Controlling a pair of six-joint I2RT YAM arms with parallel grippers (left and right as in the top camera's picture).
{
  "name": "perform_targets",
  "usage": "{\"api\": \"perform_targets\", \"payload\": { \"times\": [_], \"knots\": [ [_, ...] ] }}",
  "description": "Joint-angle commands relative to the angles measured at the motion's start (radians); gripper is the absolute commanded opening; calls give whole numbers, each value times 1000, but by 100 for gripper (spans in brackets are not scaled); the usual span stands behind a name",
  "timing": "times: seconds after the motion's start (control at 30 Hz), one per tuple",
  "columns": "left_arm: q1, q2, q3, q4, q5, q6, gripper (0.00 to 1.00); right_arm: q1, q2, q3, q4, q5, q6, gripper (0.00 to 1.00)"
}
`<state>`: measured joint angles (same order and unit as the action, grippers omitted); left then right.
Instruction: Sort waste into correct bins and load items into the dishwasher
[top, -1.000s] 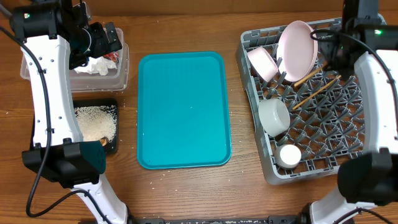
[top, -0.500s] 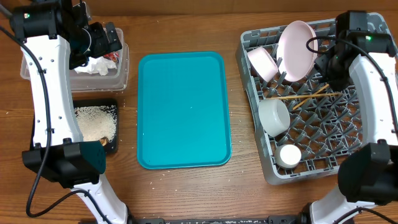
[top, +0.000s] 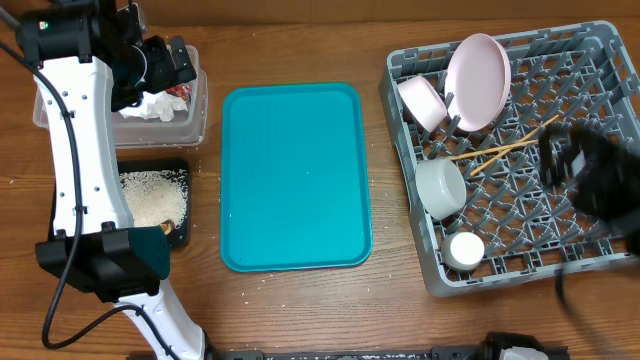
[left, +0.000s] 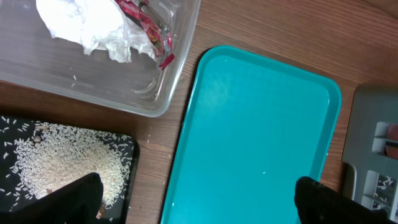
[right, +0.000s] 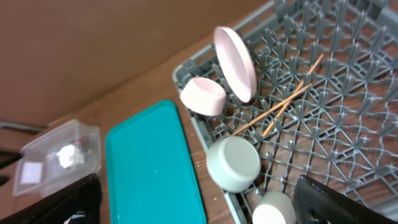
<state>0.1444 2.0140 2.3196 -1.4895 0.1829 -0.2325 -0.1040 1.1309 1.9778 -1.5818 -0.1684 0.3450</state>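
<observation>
The chopsticks (top: 497, 151) (right: 280, 106) lie loose and crossed on the grey dishwasher rack (top: 520, 215) (right: 354, 99). In the rack also stand a pink plate (top: 477, 68) (right: 235, 62), a pinkish bowl (top: 422, 102) (right: 203, 95), an upturned white bowl (top: 440, 188) (right: 233, 163) and a small cup (top: 464, 250) (right: 273, 211). My right gripper (top: 590, 180) (right: 202, 208) is a blur above the rack's right side, open and holding nothing. The left gripper (left: 199, 205) hangs open over the clear tub (top: 195, 125) (left: 155, 93), which holds the tissue (left: 93, 25) and red wrapper (left: 146, 25). Rice (top: 152, 195) fills the black tray (top: 180, 232).
A teal serving tray (top: 295, 175) (left: 261, 124) (right: 149, 168) lies between the bins and the rack. Bare wooden table shows in front of and behind it. The left arm's white links run down the table's left edge.
The right gripper opened and let go of the chopsticks, which now rest on the rack. That arm swung away from the rack's back toward its right side. The left arm stayed put.
</observation>
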Motion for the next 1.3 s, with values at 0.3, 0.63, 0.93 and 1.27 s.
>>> {"api": "perform_targets", "payload": {
  "times": [0.3,0.63,0.93,1.27],
  "knots": [
    [5,-6,12,2,-7,16,100,-2,-349,-62,-99,282,-58,100],
    [5,-6,12,2,-7,16,100,-1,-690,-770,629,193,-92,100],
    [5,-6,12,2,-7,16,100,27,-892,-1640,1606,12,-84,100],
    [5,-6,12,2,-7,16,100,100,-1058,-1896,1658,123,-84,100]
  ]
}}
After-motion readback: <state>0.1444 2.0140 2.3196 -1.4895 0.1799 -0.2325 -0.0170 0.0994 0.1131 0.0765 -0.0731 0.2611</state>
